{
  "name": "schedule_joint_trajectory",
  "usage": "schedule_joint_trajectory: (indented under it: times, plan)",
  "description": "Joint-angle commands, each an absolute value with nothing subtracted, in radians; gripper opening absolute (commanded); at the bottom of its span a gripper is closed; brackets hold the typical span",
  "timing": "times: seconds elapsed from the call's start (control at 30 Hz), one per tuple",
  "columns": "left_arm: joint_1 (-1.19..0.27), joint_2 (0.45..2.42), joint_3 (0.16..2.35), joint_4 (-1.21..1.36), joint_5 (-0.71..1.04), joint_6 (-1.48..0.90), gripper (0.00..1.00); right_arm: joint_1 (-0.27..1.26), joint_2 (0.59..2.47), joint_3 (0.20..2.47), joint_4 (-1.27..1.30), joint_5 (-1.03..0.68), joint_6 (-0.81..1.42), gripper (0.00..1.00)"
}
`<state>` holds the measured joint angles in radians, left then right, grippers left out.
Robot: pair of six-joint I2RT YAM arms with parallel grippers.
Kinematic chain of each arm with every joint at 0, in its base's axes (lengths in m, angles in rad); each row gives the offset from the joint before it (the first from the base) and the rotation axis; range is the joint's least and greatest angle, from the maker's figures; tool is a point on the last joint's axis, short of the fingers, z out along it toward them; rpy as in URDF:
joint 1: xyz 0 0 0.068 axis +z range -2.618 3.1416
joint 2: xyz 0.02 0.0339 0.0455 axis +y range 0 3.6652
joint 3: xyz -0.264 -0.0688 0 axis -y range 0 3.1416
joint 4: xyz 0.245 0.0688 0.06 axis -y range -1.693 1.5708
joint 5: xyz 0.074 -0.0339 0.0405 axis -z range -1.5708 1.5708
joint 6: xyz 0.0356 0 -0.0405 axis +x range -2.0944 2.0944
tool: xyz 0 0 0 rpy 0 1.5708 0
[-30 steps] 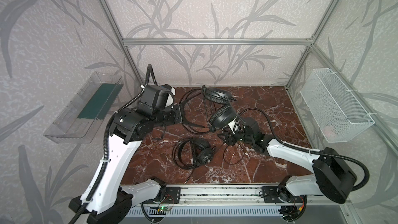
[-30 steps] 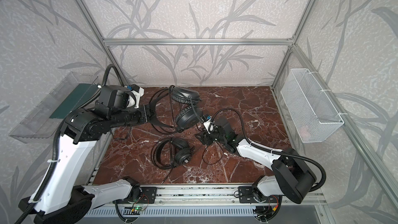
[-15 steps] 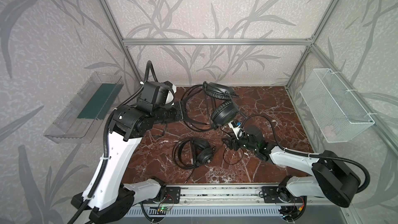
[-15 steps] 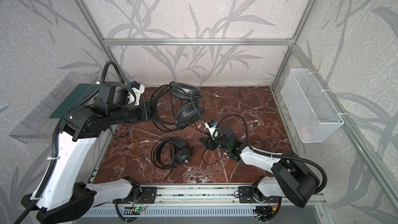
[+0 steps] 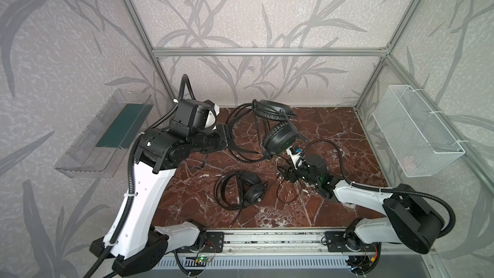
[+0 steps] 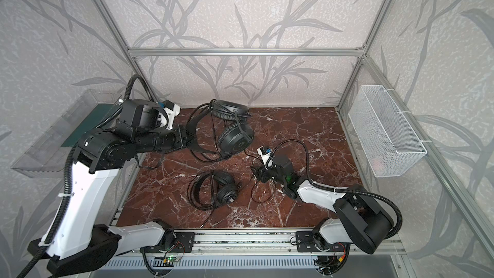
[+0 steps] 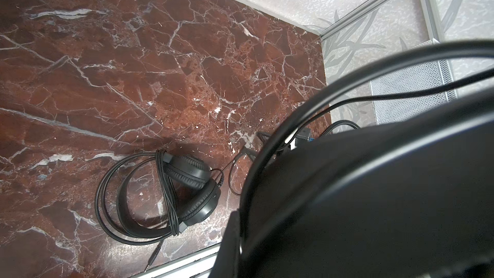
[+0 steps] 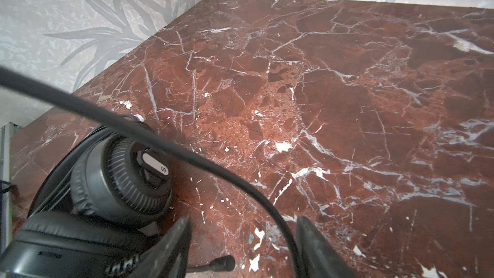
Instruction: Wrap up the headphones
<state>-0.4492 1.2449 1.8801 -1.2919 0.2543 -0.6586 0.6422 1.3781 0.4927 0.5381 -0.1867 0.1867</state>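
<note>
1 headset [image 5: 280, 136] in left claw [image 5: 230, 140]

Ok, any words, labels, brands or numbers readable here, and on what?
Nothing reads for certain.
Silver tab on an earcup of the lying headset: a dark mark, perhaps "03", too blurred to confirm.
Pale mark on an earcup of the held headset: too small to read.
Blue tag on the right arm's white camera: too small to read.
</note>
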Motion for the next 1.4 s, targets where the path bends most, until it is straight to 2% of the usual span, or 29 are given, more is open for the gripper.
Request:
schedule_joint_trajectory:
  times: [0.0, 0.07, 0.23, 0.37, 0.53, 0.7, 0.83, 1.03, 1.23, 1.37]
  plan:
    - [-0.445, 1.221, 1.930, -1.261, 0.284, -0.695, 0.00, 0.631, 1.400, 0.526, 0.587, -0.210, 0.178, 0.57]
    - [-0.445, 1.221, 1.948, -1.274, 0.263, -0.688, 0.00, 0.630, 1.401, 0.512, 0.594, -0.221, 0.181, 0.54]
    - [-0.441, 1.229, 1.994, -1.301, 0.201, -0.666, 0.00, 0.631, 1.364, 0.465, 0.595, -0.237, 0.202, 0.32]
    - [-0.438, 1.244, 2.014, -1.303, 0.194, -0.662, 0.00, 0.631, 1.321, 0.448, 0.564, -0.274, 0.212, 0.19]
    - [-0.435, 1.255, 2.029, -1.318, 0.151, -0.650, 0.00, 0.635, 1.240, 0.419, 0.529, -0.306, 0.250, 0.13]
    - [-0.424, 1.264, 2.030, -1.321, 0.133, -0.652, 0.00, 0.677, 1.170, 0.381, 0.469, -0.288, 0.245, 0.01]
    - [-0.396, 1.285, 2.030, -1.316, 0.118, -0.667, 0.00, 0.772, 1.128, 0.403, 0.362, -0.283, 0.227, 0.00]
    - [-0.274, 1.337, 1.995, -1.293, 0.150, -0.677, 0.00, 1.064, 0.977, 0.481, 0.083, -0.178, 0.109, 0.00]
    - [-0.130, 1.409, 1.938, -1.247, 0.185, -0.655, 0.00, 1.283, 0.813, 0.556, -0.130, -0.060, 0.087, 0.00]
    - [-0.110, 1.470, 1.892, -1.238, 0.133, -0.631, 0.00, 1.424, 0.778, 0.636, -0.192, 0.009, 0.021, 0.00]
